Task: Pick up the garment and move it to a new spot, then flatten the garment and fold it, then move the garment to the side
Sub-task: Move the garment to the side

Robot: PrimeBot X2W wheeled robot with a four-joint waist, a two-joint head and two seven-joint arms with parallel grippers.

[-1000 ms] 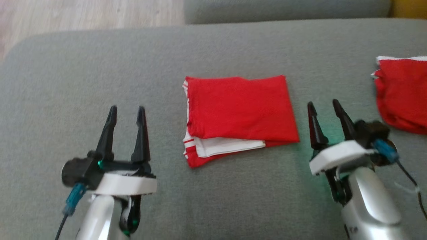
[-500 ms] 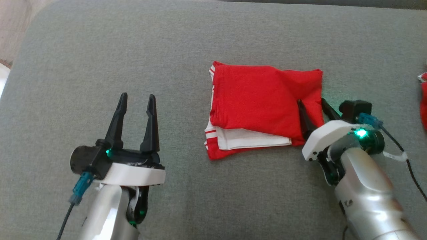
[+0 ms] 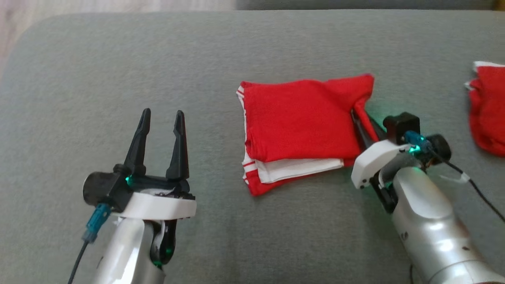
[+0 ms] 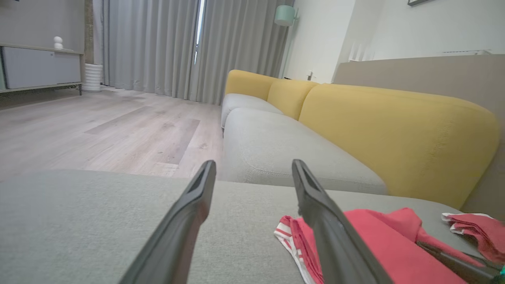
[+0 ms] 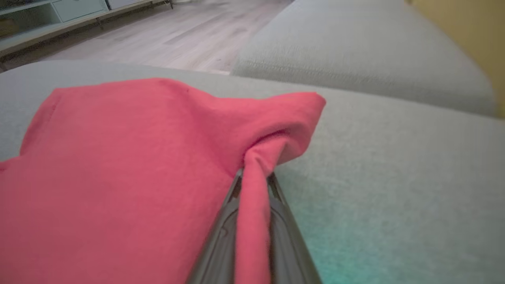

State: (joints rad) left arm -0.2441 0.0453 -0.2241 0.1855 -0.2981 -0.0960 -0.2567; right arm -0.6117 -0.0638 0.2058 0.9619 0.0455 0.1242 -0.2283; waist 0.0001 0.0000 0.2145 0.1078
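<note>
The folded red garment (image 3: pixel 300 122) lies flat on the grey cushion (image 3: pixel 118 59), with the red layer on top and white striped layers peeking out along its near edge. At the garment's right edge my right gripper (image 3: pixel 362 124) has its fingers pressed together on a pinch of the folded stack, and the far right corner is puckered up around them.

The pinch seems to hold the layers of the stack together. If I pull sideways from here, I judge the stack will move as one and stay folded. The pinch could still slip free partway through a drag.

Well to the left of the garment my left gripper (image 3: pixel 162 116) hangs with its fingers apart, holding nothing, so nothing steadies the garment's left edge. Further right of the garment lies a second red cloth (image 3: pixel 487 114). A long drag that way could run my load into it and tangle the two.
</note>
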